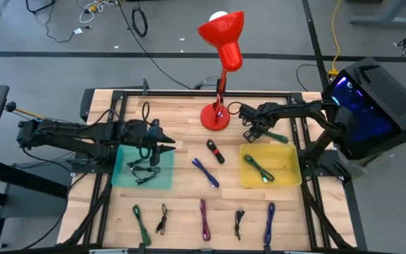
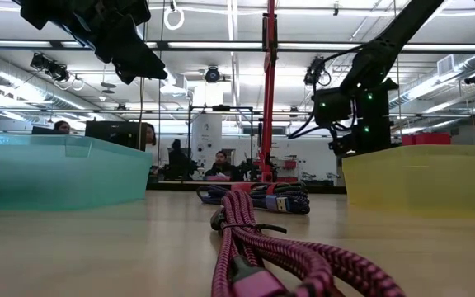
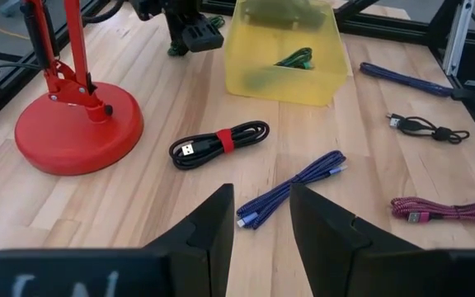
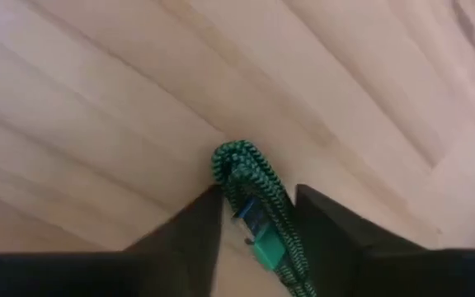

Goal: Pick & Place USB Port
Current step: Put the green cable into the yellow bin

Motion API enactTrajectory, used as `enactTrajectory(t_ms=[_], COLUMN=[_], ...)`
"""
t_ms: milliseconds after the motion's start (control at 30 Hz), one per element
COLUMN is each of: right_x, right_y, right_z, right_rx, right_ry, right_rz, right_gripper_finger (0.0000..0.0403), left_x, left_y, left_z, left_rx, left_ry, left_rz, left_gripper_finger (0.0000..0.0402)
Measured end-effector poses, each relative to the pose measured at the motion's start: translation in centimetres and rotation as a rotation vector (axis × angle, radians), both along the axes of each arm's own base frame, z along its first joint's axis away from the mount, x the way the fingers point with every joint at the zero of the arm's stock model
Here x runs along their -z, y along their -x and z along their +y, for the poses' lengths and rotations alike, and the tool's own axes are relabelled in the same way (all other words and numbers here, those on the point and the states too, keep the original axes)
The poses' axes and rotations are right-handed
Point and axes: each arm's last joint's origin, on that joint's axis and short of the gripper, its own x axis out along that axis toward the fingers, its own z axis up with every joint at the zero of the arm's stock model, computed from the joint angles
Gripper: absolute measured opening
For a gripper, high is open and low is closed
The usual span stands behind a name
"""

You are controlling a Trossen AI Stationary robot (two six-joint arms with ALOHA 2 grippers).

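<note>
My right gripper [image 1: 251,134] hovers by the red lamp's base, just beyond the far rim of the yellow bin [image 1: 249,180], closing on a green braided USB cable [image 4: 250,186]. One green cable [image 1: 259,168] lies inside that bin. My left gripper [image 1: 169,146] is open and holds nothing; it hangs over the right edge of the teal bin [image 1: 122,176], which has black cables [image 1: 145,171] in it. In the left wrist view its fingers [image 3: 262,214] point across the table at a black cable with a red tie [image 3: 219,143] and a blue cable [image 3: 291,194]. My right gripper is closing its two fingers around the bundled green cable, coming from above. A folded loop end [image 4: 236,158] pokes out past the fingertips, and a green connector [image 4: 266,246] sits farther back between them. The rest of the cable [image 1: 277,137] trails toward the yellow bin's far rim.
A red desk lamp [image 1: 216,116] stands at the table's far middle. Along the near edge lie a green [image 1: 141,224], a black [image 1: 163,219], a magenta [image 1: 204,219], another black [image 1: 239,223] and a blue cable [image 1: 270,223]. Bare wood shows between the two bins.
</note>
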Motion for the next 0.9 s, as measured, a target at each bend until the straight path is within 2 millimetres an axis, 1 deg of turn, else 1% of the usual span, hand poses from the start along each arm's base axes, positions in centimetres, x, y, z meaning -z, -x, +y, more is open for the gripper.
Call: enactTrajectory(t_ms=[33, 100, 133, 167, 267, 367, 467, 567, 700, 800, 900], right_x=[0.0, 0.0, -0.1, -0.1, -0.9, -1.9, -3.8, -5.7, -8.8, -11.2, -12.9], right_y=[0.0, -0.1, -0.2, -0.3, -1.0, -1.6, -2.4, -3.2, -4.0, -4.5, -5.0], right_z=[0.0, 0.0, 0.0, -0.1, -0.5, -1.1, -1.7, -2.1, -2.5, -2.0, -0.7], right_rx=[0.000, -0.016, -0.032, -0.040, -0.041, -0.048, -0.046, -0.051, -0.049, -0.053, -0.050], right_ry=[-0.004, -0.021, -0.028, -0.032, -0.027, -0.009, 0.035, 0.039, 0.010, -0.056, -0.187], right_rz=[-0.003, -0.016, -0.023, -0.032, -0.061, -0.039, -0.029, -0.035, -0.053, -0.064, -0.100], right_gripper_finger=[0.0125, 0.0058, 0.0033, 0.0022, 0.0018, 0.0015, 0.0015, 0.0015, 0.0015, 0.0015, 0.0015], left_x=[0.0, 0.0, 0.0, 0.0, 0.0, 0.0, 0.0, 0.0, 0.0, 0.0, 0.0], left_y=[0.0, 0.0, 0.0, 0.0, 0.0, 0.0, 0.0, 0.0, 0.0, 0.0, 0.0], left_z=[0.0, 0.0, 0.0, 0.0, 0.0, 0.0, 0.0, 0.0, 0.0, 0.0, 0.0], left_rx=[0.000, 0.000, 0.000, 0.000, -0.011, -0.014, -0.015, -0.015, -0.015, -0.015, -0.015], left_ry=[0.000, -0.001, -0.001, -0.001, -0.005, -0.006, -0.006, -0.006, -0.006, -0.006, -0.006], left_rz=[0.000, 0.000, 0.000, 0.000, 0.000, 0.000, 0.000, 0.000, 0.000, 0.000, 0.001], left_gripper_finger=[0.0124, 0.0124, 0.0124, 0.0124, 0.0124, 0.0124, 0.0124, 0.0124, 0.0124, 0.0124, 0.0124])
